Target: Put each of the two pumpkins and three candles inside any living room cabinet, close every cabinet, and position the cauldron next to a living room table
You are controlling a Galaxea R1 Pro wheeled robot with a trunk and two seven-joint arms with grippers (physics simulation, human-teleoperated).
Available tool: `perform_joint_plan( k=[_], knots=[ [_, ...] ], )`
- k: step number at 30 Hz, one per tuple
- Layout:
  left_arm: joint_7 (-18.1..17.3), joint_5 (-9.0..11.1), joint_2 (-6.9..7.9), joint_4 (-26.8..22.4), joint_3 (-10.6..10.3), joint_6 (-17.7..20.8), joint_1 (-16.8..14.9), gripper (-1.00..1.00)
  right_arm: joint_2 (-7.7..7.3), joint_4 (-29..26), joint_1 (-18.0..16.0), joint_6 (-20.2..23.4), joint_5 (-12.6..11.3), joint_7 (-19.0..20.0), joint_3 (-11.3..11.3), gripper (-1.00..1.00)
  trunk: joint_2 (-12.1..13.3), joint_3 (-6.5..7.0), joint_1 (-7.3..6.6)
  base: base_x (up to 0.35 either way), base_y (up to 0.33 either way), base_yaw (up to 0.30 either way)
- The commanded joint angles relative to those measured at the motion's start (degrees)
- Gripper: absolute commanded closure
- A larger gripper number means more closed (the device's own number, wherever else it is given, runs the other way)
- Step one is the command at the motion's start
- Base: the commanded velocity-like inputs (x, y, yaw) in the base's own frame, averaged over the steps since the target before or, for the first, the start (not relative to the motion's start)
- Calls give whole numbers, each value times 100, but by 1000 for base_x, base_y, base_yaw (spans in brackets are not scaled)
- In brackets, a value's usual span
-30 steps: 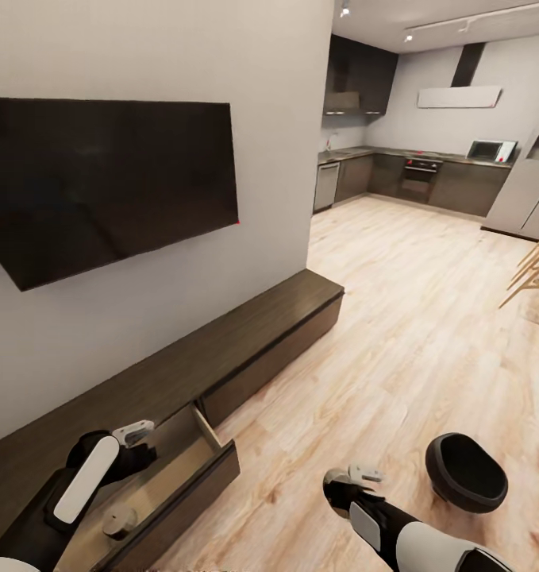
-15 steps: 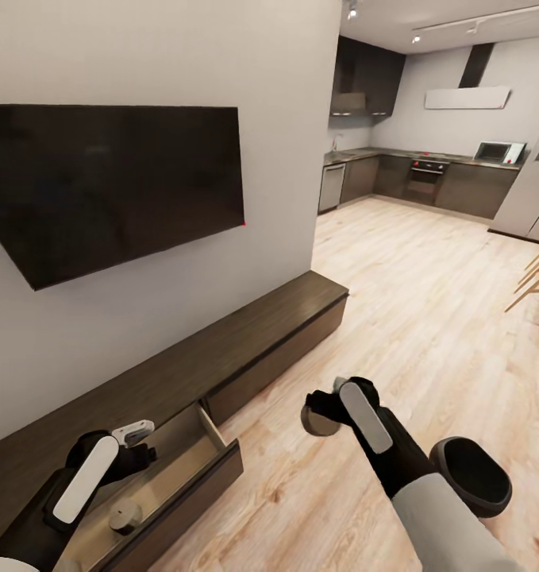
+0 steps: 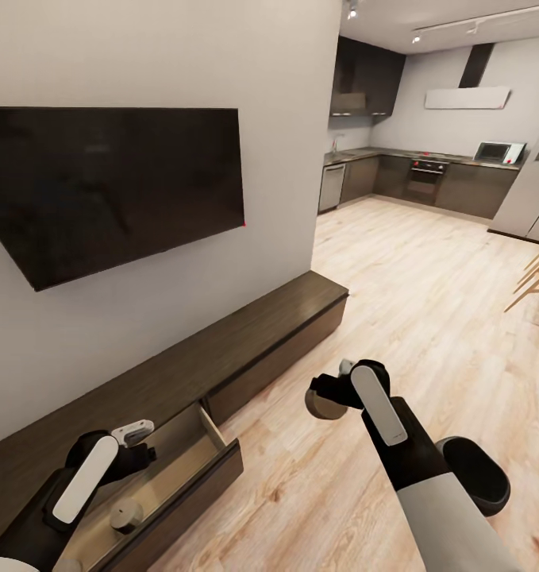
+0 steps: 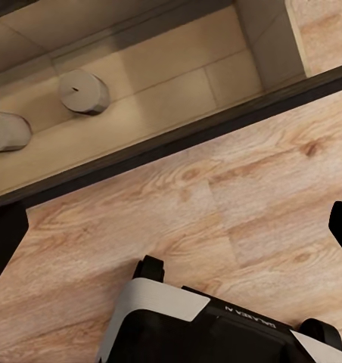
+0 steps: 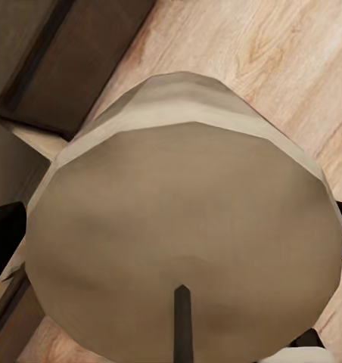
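Since half a sec ago, right arm is going a bit higher and further out over the floor (image 3: 428, 318), toward the cabinet (image 3: 221, 357). Right tool (image 3: 326, 397) is closing tight on a candle (image 3: 325, 405), carrying it in the air above the wood floor, near the cabinet front but not touching it. From the right wrist cam, the candle's pale top (image 5: 186, 249) w/ its dark wick is sitting very close up, and the open drawer edge is showing past it.

Left tool (image 3: 134, 435) is hanging over the open drawer (image 3: 182, 469) at the cabinet's near end. Can't tell how wide it's open; nothing is showing in its grip. Inside the drawer another candle (image 3: 126, 516) is lying on the pale bottom. Left wrist cam is looking down at the drawer and is showing 2 candles in it, one (image 4: 84, 92) in the middle and one (image 4: 6, 130) at the edge, both resting on the beige floor of the drawer.

Black cauldron (image 3: 479, 475) is sitting on the floor beside the right arm, well apart from the cabinet. Big dark TV (image 3: 110, 187) is hanging on the wall above the cabinet. Kitchen is far back.
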Motion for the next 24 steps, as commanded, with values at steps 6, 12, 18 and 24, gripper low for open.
perform_joint_plan(
  k=[6,12,18,24],
  knots=[
    [60,61,0,-35,-13,4,-5,-100,-4,-18,-6,30,-46,-66,61,100,-11,-11,3,0,0,0],
    [64,70,-1,-95,-9,4,-5,-100,-6,-79,-7,38,-31,-76,95,100,-11,-11,3,0,0,24],
    [69,64,-1,-105,-4,6,-5,-100,0,-94,-9,38,-39,-76,308,100,-11,-11,3,0,0,253],
    [69,78,-1,-170,-9,11,-5,-100,14,-91,-8,39,-49,-76,430,100,-11,-14,3,0,0,288]
  ],
)
